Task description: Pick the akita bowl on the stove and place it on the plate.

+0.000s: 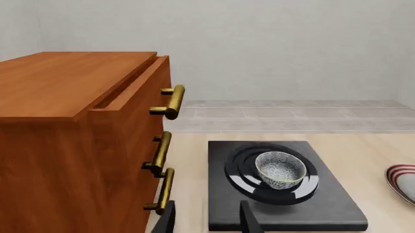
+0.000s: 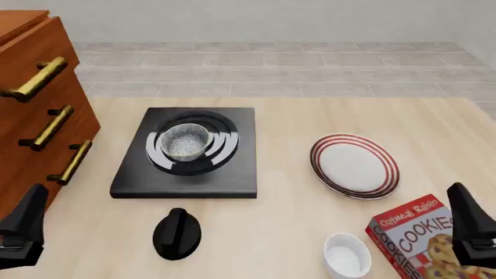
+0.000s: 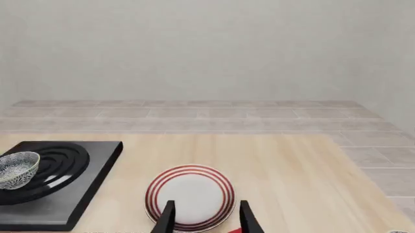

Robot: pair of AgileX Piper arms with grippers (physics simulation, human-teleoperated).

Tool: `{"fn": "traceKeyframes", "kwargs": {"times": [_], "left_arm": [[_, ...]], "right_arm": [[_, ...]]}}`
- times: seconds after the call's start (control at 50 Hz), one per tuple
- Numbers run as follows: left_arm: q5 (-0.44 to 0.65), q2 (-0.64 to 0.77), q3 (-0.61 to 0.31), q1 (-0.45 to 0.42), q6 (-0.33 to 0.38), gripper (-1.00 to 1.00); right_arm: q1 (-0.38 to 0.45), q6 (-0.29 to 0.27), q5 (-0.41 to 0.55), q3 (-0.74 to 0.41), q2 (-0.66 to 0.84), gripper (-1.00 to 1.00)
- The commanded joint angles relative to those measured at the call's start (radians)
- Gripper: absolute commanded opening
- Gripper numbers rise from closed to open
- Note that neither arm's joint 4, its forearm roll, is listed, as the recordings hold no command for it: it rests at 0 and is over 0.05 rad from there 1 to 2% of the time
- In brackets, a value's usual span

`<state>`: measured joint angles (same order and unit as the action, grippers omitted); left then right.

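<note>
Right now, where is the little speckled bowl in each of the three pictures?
Left wrist view: the akita bowl sits on the burner rings of the stove, beside the wooden drawers.
Front view: the bowl sits on the rings, left of the plate.
Right wrist view: the bowl is at the picture's edge, cut off.
Shared landmark: the black stove.

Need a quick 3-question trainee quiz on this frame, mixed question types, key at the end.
1. True or false: the akita bowl sits on the stove burner rings.
2. Which lies nearest the cookie box? A) black knob B) white ramekin C) cabinet
3. Fill in: the plate has ___ stripes around its rim.

Key: 1 true. 2 B. 3 red. Neither the left gripper nor the right gripper holds anything; both are open.
</note>
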<state>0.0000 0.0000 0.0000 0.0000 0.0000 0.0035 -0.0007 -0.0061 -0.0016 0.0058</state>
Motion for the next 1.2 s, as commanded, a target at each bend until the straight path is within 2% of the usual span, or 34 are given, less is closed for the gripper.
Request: {"fn": "traceKeyframes", "kwargs": {"times": [0.02, 0.06, 0.08, 0.12, 0.2, 0.24, 0.26, 0.28, 0.3, 0.4, 0.44, 0.46, 0.5, 0.52, 0.56, 0.58, 0.6, 0.64, 0.68, 0.74, 0.76, 0.78, 0.8, 0.88, 0.9, 1.0, 1.2], "left_arm": [[0.0, 0.0, 0.0, 0.0, 0.0, 1.0], [0.0, 0.0, 0.0, 0.0, 0.0, 1.0], [0.0, 0.0, 0.0, 0.0, 0.0, 1.0], [0.0, 0.0, 0.0, 0.0, 0.0, 1.0], [0.0, 0.0, 0.0, 0.0, 0.0, 1.0], [0.0, 0.0, 0.0, 0.0, 0.0, 1.0], [0.0, 0.0, 0.0, 0.0, 0.0, 1.0], [0.0, 0.0, 0.0, 0.0, 0.0, 1.0], [0.0, 0.0, 0.0, 0.0, 0.0, 1.0], [0.0, 0.0, 0.0, 0.0, 0.0, 1.0], [0.0, 0.0, 0.0, 0.0, 0.0, 1.0], [0.0, 0.0, 0.0, 0.0, 0.0, 1.0], [0.0, 0.0, 0.0, 0.0, 0.0, 1.0], [0.0, 0.0, 0.0, 0.0, 0.0, 1.0], [0.0, 0.0, 0.0, 0.0, 0.0, 1.0], [0.0, 0.0, 0.0, 0.0, 0.0, 1.0], [0.0, 0.0, 0.0, 0.0, 0.0, 1.0], [0.0, 0.0, 0.0, 0.0, 0.0, 1.0], [0.0, 0.0, 0.0, 0.0, 0.0, 1.0], [0.0, 0.0, 0.0, 0.0, 0.0, 1.0], [0.0, 0.0, 0.0, 0.0, 0.0, 1.0], [0.0, 0.0, 0.0, 0.0, 0.0, 1.0], [0.0, 0.0, 0.0, 0.0, 0.0, 1.0], [0.0, 0.0, 0.0, 0.0, 0.0, 1.0], [0.0, 0.0, 0.0, 0.0, 0.0, 1.0], [0.0, 0.0, 0.0, 0.0, 0.0, 1.0], [0.0, 0.0, 0.0, 0.0, 0.0, 1.0]], "right_arm": [[0.005, -0.004, -0.023, 0.0, 0.043, 1.0], [0.006, -0.004, -0.049, 0.001, 0.085, 1.0], [-0.002, -0.017, -0.093, 0.001, 0.154, 1.0], [0.001, -0.019, -0.111, 0.001, 0.166, 1.0], [-0.003, 0.005, -0.158, 0.001, 0.236, 1.0], [0.01, -0.002, -0.17, 0.001, 0.251, 1.0], [0.017, -0.025, -0.201, -0.006, 0.297, 1.0], [0.024, -0.011, -0.187, -0.025, 0.292, 1.0], [0.042, -0.031, -0.186, -0.043, 0.31, 1.0], [0.06, -0.025, -0.175, -0.098, 0.358, 1.0], [0.088, -0.065, -0.198, -0.119, 0.425, 1.0], [0.128, -0.067, -0.183, -0.147, 0.439, 1.0], [0.118, -0.068, -0.18, -0.182, 0.48, 1.0], [0.14, -0.062, -0.168, -0.199, 0.48, 1.0], [0.153, -0.104, -0.174, -0.218, 0.53, 1.0], [0.155, -0.093, -0.175, -0.223, 0.535, 1.0], [0.159, -0.058, -0.162, -0.24, 0.533, 1.0], [0.17, -0.103, -0.174, -0.248, 0.579, 1.0], [0.176, -0.088, -0.17, -0.261, 0.587, 1.0], [0.186, -0.102, -0.177, -0.274, 0.622, 1.0], [0.201, -0.085, -0.17, -0.286, 0.63, 1.0], [0.207, -0.101, -0.172, -0.296, 0.659, 1.0], [0.225, -0.085, -0.17, -0.316, 0.681, 1.0], [0.229, -0.09, -0.169, -0.34, 0.71, 1.0], [0.23, -0.106, -0.173, -0.347, 0.723, 1.0], [0.262, -0.081, -0.158, -0.406, 0.774, 1.0], [0.33, -0.081, -0.149, -0.51, 0.884, 1.0]]}}
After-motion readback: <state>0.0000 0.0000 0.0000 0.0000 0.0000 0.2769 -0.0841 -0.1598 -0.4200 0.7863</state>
